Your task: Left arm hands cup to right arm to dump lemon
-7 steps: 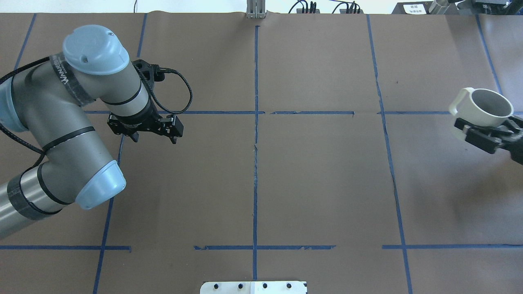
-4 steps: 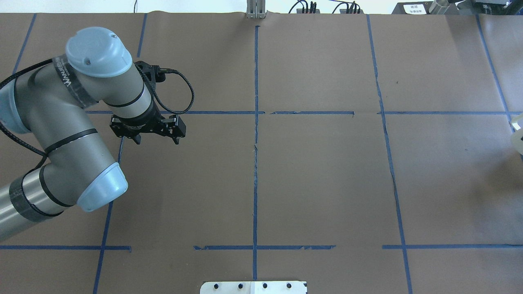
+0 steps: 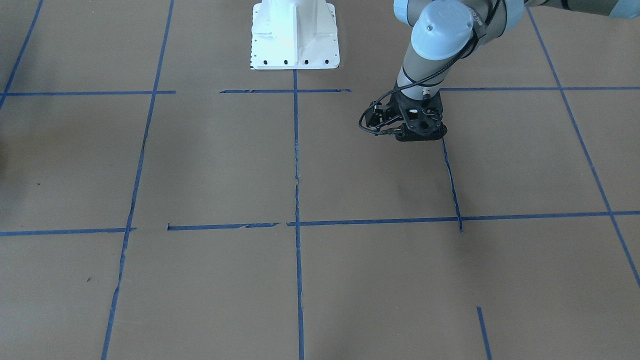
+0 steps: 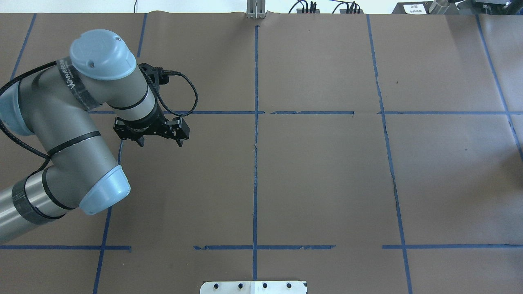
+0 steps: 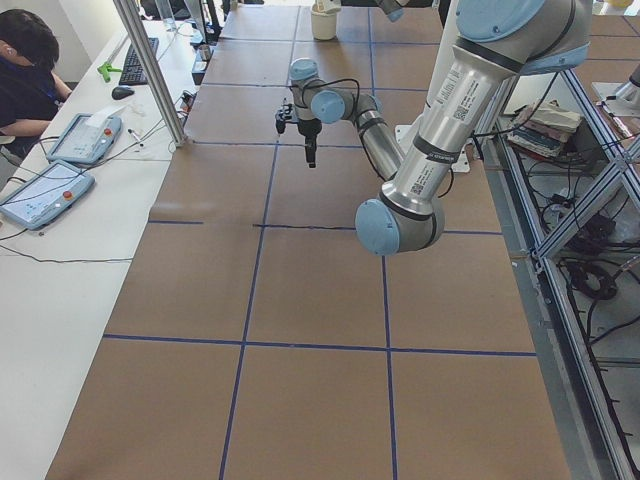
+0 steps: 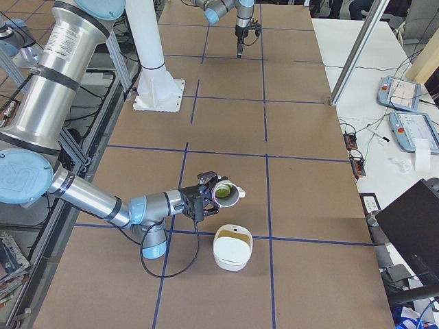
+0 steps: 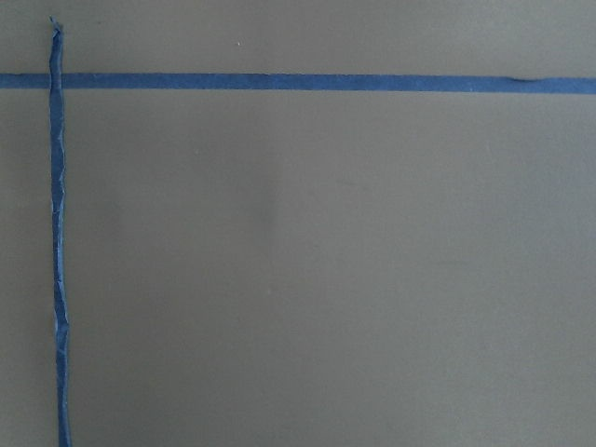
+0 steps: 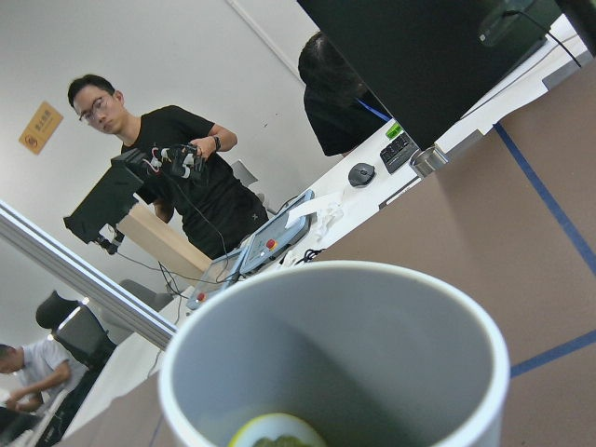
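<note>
The right gripper carries the cup tipped on its side, low over the table at the robot's right end, with the lemon inside near the bottom. Its fingers are clamped on the cup. The left gripper hangs spread and empty, well apart, over the table's other half.

The risk appears to be a miss. The cup's mouth looks to sit beside the white bowl, not over it, so the lemon may land on the table. A slice lodged at the bottom may also stay put when tipped, and a tilted mug may turn in the grip.

Brown paper gridded with blue tape covers the table. Beyond it, side desks hold control tablets, and people stand and sit near a dark monitor.
</note>
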Controlling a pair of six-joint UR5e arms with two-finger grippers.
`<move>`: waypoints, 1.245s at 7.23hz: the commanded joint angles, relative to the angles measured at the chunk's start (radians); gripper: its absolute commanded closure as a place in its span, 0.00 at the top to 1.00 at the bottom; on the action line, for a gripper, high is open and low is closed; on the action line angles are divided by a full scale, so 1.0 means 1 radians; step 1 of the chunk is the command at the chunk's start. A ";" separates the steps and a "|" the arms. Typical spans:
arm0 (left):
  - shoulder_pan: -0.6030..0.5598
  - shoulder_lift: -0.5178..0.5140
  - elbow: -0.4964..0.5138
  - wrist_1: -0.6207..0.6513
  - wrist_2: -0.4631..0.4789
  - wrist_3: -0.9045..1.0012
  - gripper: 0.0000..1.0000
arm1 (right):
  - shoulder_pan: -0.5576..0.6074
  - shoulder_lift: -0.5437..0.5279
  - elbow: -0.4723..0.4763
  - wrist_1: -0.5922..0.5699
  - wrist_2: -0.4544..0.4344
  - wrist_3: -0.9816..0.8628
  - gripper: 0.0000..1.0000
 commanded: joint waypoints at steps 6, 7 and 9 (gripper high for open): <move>0.006 -0.015 -0.012 0.002 0.003 -0.012 1.00 | 0.137 0.144 -0.189 0.185 -0.052 0.748 0.25; 0.005 -0.015 -0.024 0.005 0.003 -0.014 1.00 | 0.136 0.144 -0.189 0.214 -0.083 0.870 0.25; 0.005 -0.014 -0.027 0.005 0.003 -0.013 1.00 | 0.136 0.144 -0.189 0.236 -0.121 1.024 0.26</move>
